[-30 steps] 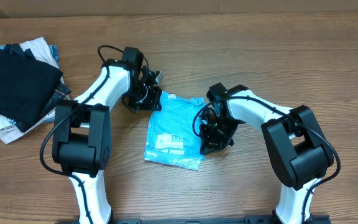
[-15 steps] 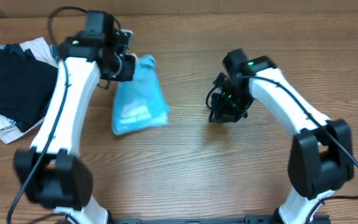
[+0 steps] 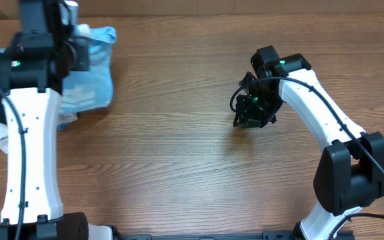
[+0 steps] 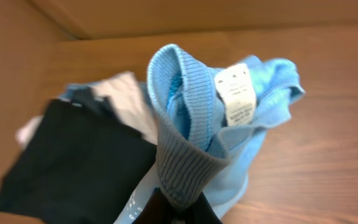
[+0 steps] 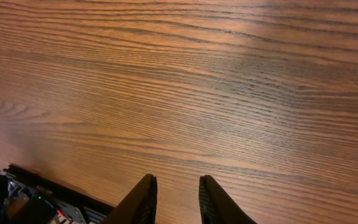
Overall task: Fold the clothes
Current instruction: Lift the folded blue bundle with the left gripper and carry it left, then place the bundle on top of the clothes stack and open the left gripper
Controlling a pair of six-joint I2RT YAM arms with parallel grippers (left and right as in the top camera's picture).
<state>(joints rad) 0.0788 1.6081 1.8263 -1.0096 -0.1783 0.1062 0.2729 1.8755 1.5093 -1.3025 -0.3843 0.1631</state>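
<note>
The T-shirt [image 3: 91,79] has gone from the middle of the bench [image 3: 179,167] to the far left corner, carried there by the left arm. The right arm has pulled away from it and up toward the far right.

The left fingers [image 4: 161,211] are clamped on the shirt's ribbed collar [image 4: 182,149]. In the wrist view the neckband stands up out of the grip, with the white label [image 4: 236,93] showing. The rest of the folded shirt trails below, its long axis running from far to near in the overhead view.

The black garment [image 4: 73,162] and a white garment [image 4: 124,96] lie just to the left of the shirt and partly under it. Whether the shirt's lower edge touches them is not clear.

The right fingers [image 5: 143,198] stand a little apart with nothing between them, over bare wood and well away from the shirt on its right.

The folding looks done, and the step in hand seems to be stacking. The stack lies left of and below the left fingers, so that arm alone has the reach. It would need to lower the shirt leftward, with its long side squared to the stack, before it lets go.
</note>
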